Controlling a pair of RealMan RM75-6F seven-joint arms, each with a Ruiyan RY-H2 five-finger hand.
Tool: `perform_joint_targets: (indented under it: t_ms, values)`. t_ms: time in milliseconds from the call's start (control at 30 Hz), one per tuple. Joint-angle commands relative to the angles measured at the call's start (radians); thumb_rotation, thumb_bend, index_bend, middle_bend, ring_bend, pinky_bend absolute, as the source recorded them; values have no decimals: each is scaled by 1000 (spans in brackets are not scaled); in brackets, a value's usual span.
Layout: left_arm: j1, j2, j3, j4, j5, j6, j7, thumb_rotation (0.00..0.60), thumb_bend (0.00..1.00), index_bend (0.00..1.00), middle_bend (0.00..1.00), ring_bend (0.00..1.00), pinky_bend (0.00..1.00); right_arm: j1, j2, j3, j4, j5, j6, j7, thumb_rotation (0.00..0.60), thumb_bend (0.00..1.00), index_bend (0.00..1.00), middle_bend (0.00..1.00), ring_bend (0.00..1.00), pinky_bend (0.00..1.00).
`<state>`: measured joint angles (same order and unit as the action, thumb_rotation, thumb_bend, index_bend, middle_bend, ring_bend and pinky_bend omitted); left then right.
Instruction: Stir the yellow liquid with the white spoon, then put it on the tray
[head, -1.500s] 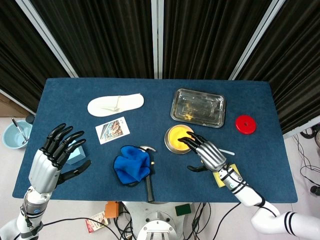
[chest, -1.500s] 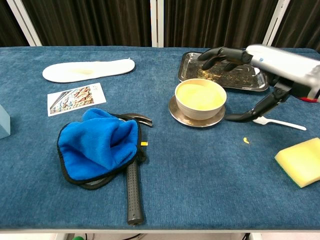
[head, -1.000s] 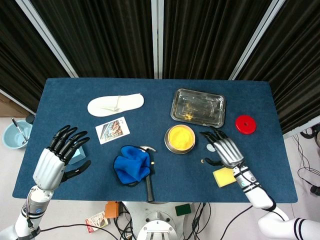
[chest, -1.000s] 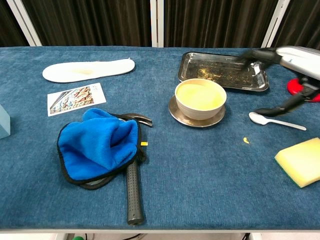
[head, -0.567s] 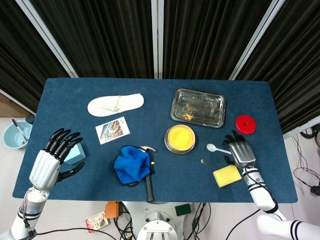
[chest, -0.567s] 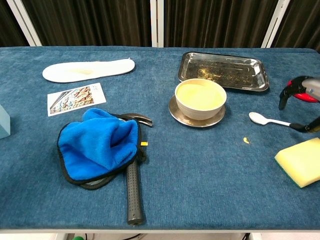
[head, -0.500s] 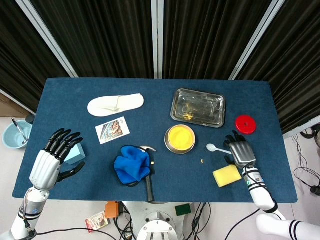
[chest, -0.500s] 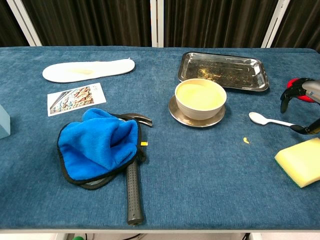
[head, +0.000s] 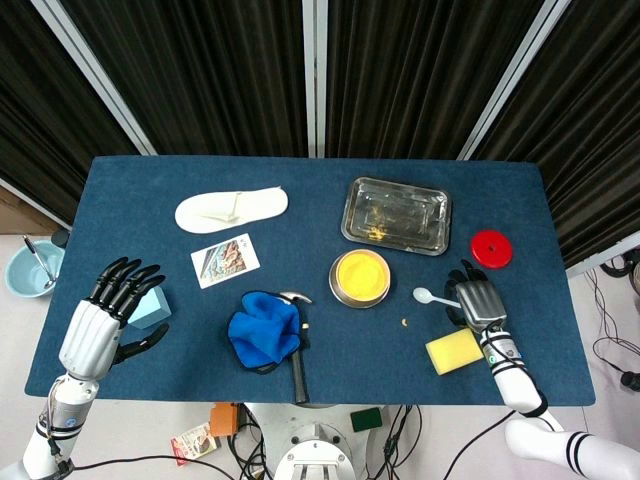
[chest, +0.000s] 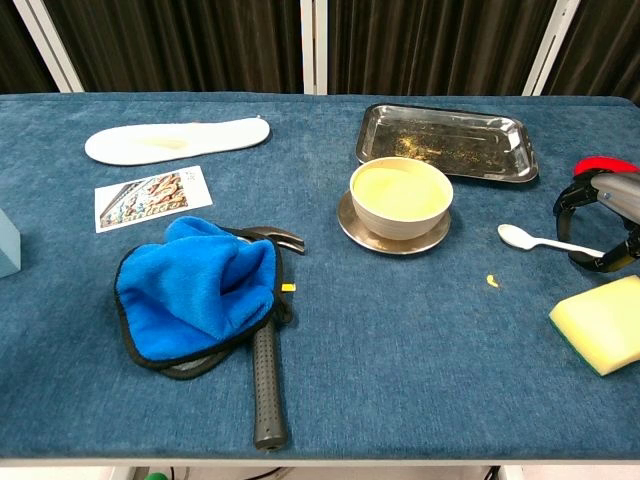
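Right hand (head: 481, 303) curled over the spoon (chest: 545, 241) handle, apparently closing to grip; hold unconfirmed. Spoon flat on cloth, scoop pointing from fingertips toward bowl (chest: 401, 196). Left hand (head: 103, 318) spread, idle.

One spoon (head: 432, 296), one bowl (head: 360, 278), one tray (head: 396, 215)

The table (head: 150, 190) is covered in dark blue cloth. The spoon (chest: 535, 240) is white, and the liquid (head: 360, 275) in the bowl (chest: 400, 213) is bright yellow. The tray (head: 396, 215) is silver, flecked with yellow. A vivid blue cloth (chest: 195, 290) lies over a black-handled hammer (chest: 265, 385). The sponge (head: 454, 350) is pale yellow, the disc (head: 491, 248) red, the insole (head: 231, 209) cream. Both hands, left (head: 100, 325) and right (head: 480, 300), are grey with black fingers.
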<state>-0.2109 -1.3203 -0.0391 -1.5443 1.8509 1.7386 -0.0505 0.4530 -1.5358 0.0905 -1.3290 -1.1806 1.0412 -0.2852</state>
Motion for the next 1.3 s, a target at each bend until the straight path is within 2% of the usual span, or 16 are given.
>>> perform_joint_targets:
  t_ms: [33,267,500,633,933,1133,1233,1300]
  values:
    - [-1,-1,0,1,-1,-1,0,600,168,184,167,112,118,1,-1,1,2,0,-3,2,600,390,520,231,41,187]
    - [0,-3,0,7,-2,0,-3,600,167,184,168,112,118,4,-8,5,12,5,-13,3,600,399,539,238,41,187]
    - [1,-5,1,14,-3,1,-6,600,168,184,167,112,118,5,-8,9,13,8,-16,0,600,471,574,253,41,187]
    - [0,-5,1,15,-3,1,-5,600,168,184,167,112,119,6,-1,12,7,0,-10,0,600,480,599,264,41,187]
    - [1,-2,1,12,-3,-1,3,600,168,179,166,112,118,-19,63,17,-60,-77,93,11,600,485,620,278,41,187]
    - [-4,-5,-1,13,-1,-4,2,600,168,179,165,112,118,-25,124,47,-147,-121,162,20,600,489,626,282,41,187]
    - [-7,-7,-4,12,-1,-5,1,600,168,179,166,112,118,11,124,77,-175,-121,143,-7,600,489,627,282,41,187]
    - [-9,-8,-4,11,2,-5,3,600,168,179,165,112,118,52,104,100,-179,-105,112,-69,600,489,629,282,41,187]
